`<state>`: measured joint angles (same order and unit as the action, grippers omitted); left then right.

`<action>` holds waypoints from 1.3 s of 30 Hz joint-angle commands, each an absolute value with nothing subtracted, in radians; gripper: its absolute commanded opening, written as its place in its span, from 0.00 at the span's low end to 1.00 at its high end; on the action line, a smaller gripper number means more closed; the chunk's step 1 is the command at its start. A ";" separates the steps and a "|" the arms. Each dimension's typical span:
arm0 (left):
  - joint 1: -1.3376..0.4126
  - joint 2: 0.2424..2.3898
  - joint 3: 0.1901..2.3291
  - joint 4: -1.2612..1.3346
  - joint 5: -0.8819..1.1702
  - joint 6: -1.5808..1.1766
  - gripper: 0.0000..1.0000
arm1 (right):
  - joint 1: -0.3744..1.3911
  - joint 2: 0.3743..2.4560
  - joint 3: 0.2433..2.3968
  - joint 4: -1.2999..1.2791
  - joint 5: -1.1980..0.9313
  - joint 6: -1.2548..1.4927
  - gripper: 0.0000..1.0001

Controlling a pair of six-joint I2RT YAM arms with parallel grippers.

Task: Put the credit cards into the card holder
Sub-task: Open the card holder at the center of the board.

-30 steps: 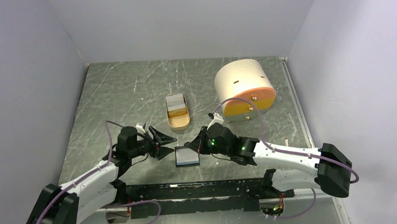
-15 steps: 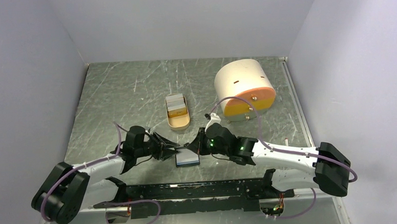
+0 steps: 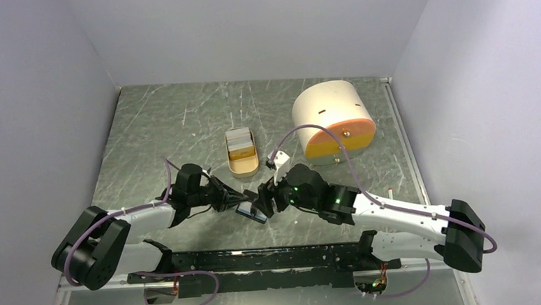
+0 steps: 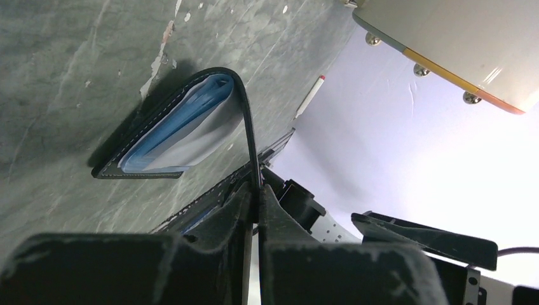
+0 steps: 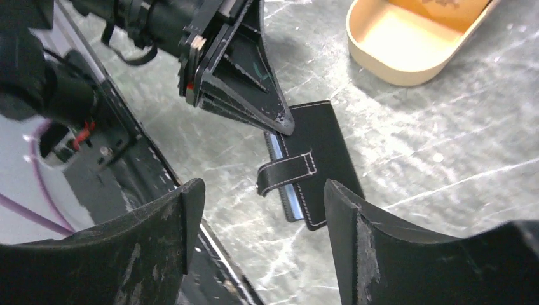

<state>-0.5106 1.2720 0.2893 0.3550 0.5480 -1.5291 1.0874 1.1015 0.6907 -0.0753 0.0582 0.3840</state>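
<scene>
Lying on the counter between the arms, card holder sat near the tray holding credit cards. Left wrist: left pincer pinched its cover (fully closed). Right wrist: right pincer hung wide open over it, empty.

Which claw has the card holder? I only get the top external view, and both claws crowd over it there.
Observer: The left wrist view shows the left claw shut on one black flap of the card holder, holding it apart from the other half.
Operator: And the right claw?
Observer: In its own wrist view the right claw is open above the holder, gripping nothing.
Operator: Is the snap tab fastened?
Observer: No. The snap tab lies loose, its end sticking past the cover's edge.
</scene>
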 commanded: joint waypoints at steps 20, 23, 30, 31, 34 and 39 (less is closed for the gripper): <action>-0.516 1.242 0.330 0.322 0.624 -1.471 0.09 | 1.287 1.341 0.610 0.214 0.391 -0.324 0.40; -0.516 1.245 0.332 0.317 0.633 -1.462 0.09 | 1.288 1.369 0.608 0.247 0.397 -0.314 0.37; -0.515 1.236 0.312 0.374 0.671 -1.477 0.12 | 1.289 1.413 0.632 0.230 0.451 -0.250 0.11; -0.514 1.228 0.311 0.395 0.683 -1.469 0.15 | 1.289 1.408 0.637 0.218 0.459 -0.219 0.05; -0.507 1.190 0.339 0.383 0.694 -1.399 0.33 | 1.290 1.370 0.660 0.170 0.461 -0.053 0.00; -0.505 1.069 0.542 -0.086 0.488 -1.109 0.52 | 1.289 1.297 0.643 0.093 0.425 0.383 0.00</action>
<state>-0.5076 1.1576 0.3752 0.2192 0.6140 -1.3518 1.2877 1.3590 0.6285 0.1436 0.4217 0.0021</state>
